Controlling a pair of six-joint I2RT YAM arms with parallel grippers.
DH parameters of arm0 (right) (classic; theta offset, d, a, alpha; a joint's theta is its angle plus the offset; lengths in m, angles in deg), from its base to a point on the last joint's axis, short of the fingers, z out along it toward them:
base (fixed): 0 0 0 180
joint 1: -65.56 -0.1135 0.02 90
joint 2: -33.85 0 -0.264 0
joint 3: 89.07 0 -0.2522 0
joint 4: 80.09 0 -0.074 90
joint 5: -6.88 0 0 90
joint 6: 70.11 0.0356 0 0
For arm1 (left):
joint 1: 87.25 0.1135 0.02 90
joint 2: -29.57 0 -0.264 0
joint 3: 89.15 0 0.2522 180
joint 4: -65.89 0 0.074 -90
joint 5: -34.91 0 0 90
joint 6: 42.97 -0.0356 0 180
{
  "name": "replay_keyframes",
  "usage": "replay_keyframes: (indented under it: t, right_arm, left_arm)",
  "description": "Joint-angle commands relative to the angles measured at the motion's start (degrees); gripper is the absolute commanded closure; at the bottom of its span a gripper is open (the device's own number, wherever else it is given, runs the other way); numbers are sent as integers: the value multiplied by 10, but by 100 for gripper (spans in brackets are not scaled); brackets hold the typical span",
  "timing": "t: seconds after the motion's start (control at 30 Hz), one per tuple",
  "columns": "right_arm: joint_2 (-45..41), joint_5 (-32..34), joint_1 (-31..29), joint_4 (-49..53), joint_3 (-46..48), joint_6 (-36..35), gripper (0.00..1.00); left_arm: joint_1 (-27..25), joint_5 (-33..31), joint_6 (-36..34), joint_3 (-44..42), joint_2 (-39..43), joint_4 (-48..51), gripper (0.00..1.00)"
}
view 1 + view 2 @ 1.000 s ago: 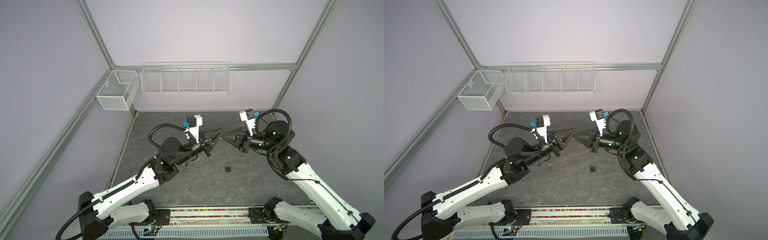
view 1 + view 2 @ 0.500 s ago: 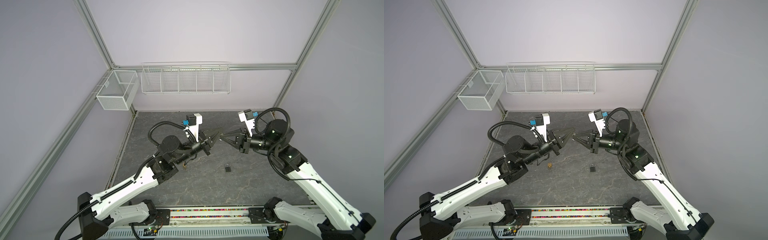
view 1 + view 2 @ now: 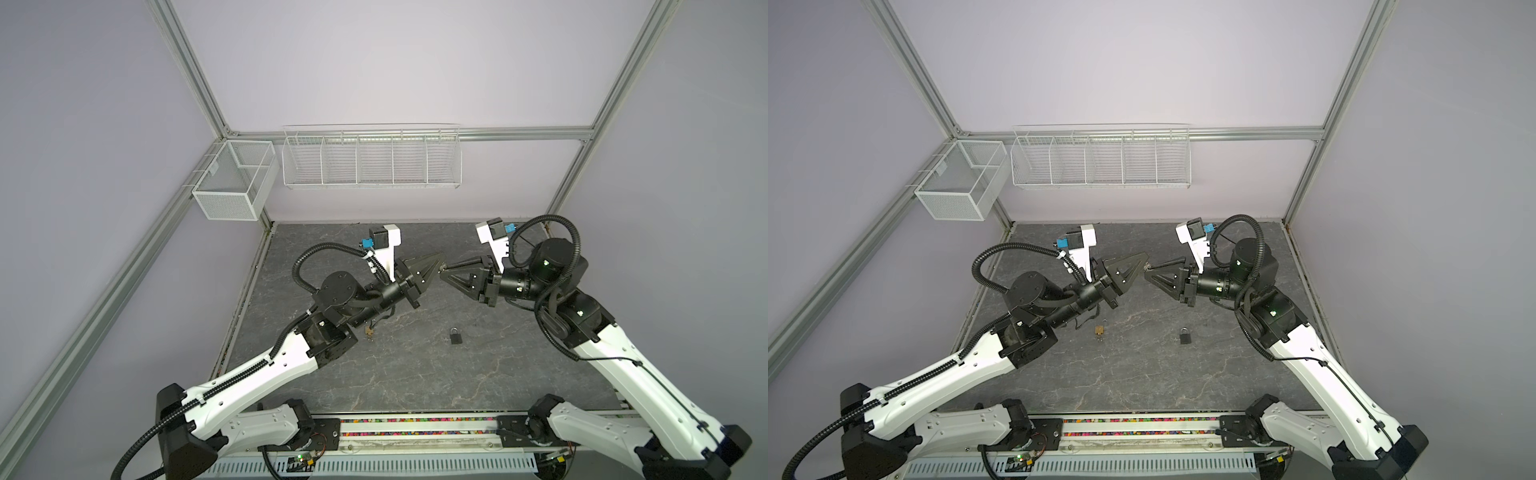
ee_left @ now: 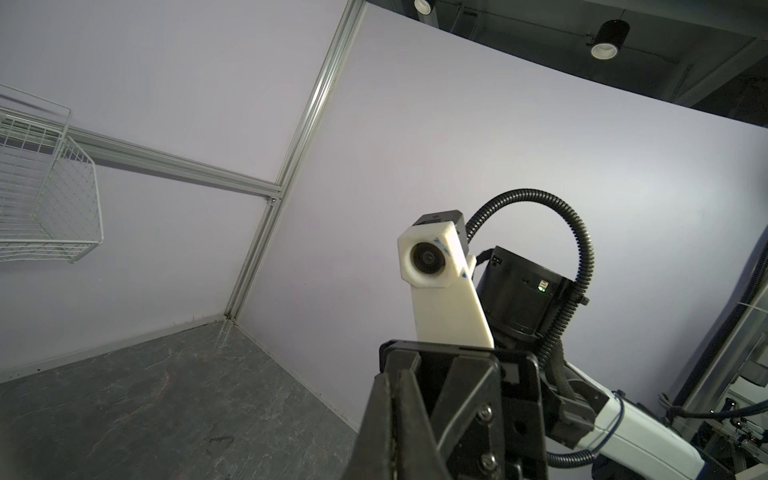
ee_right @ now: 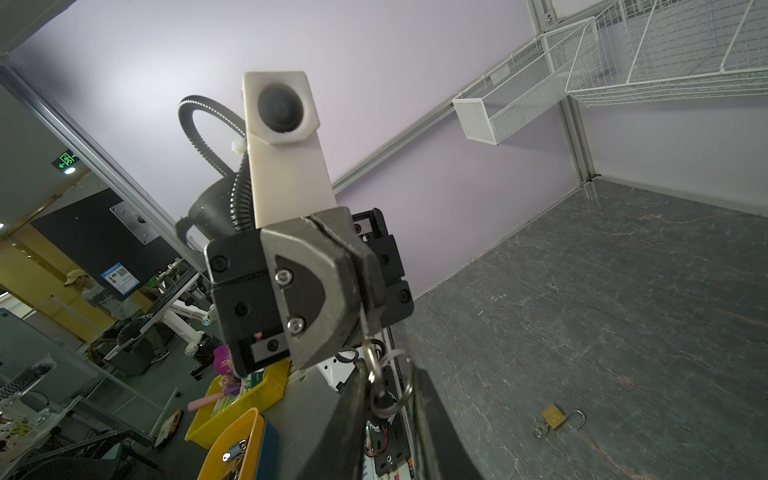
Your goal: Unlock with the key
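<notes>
My two grippers meet tip to tip in the air above the middle of the table. The left gripper [image 3: 441, 264] [image 3: 1146, 261] [image 4: 395, 376] is shut on the key [image 5: 364, 328], whose silvery blade sticks out of its pinched jaws. The key ring [image 5: 392, 384] hangs down between the fingers of my right gripper [image 3: 444, 269] [image 3: 1148, 270] [image 5: 390, 370], which stand a little apart. A black padlock [image 3: 455, 336] [image 3: 1185, 336] lies on the table below the grippers. A brass padlock [image 3: 1099, 330] [image 5: 553, 417] lies left of it, shackle raised, small keys at its base.
The dark stone-patterned table [image 3: 415, 374] has walls on three sides. A long wire basket [image 3: 371, 157] hangs on the back wall and a small mesh basket [image 3: 232, 187] on the left rail. The left forearm partly covers the brass padlock in a top view [image 3: 368, 331].
The two grippers have hardly moved and are still tip to tip. The left jaws have shut on the key; the right jaws have parted slightly.
</notes>
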State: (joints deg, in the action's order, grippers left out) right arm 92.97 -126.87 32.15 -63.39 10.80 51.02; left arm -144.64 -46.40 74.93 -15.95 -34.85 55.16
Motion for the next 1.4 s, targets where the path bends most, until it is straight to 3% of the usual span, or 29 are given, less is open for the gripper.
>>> replay_keyframes:
  t: [0.0, 0.33, 0.93, 1.13, 1.23, 1.37]
  right_arm:
    - [-8, -1, -5, -33, -6, 9, 77]
    - [-17, -4, -6, -81, 0, 31, 76]
    - [-14, -1, -6, -80, 3, 28, 93]
    - [-23, 25, -7, -43, -1, 14, 94]
    - [-28, 39, -5, -12, -5, 4, 93]
    - [-29, 67, -4, 74, -17, -25, 93]
  left_arm:
    - [2, 9, 18, -6, -9, -37, 100]
    - [0, 14, 26, -9, -10, -42, 100]
    - [-1, 7, 26, -13, -9, -53, 100]
    - [-1, -2, 24, -16, -5, -45, 99]
    - [-1, -8, 22, -20, 1, -40, 81]
    - [-1, -36, 14, -32, 15, -25, 65]
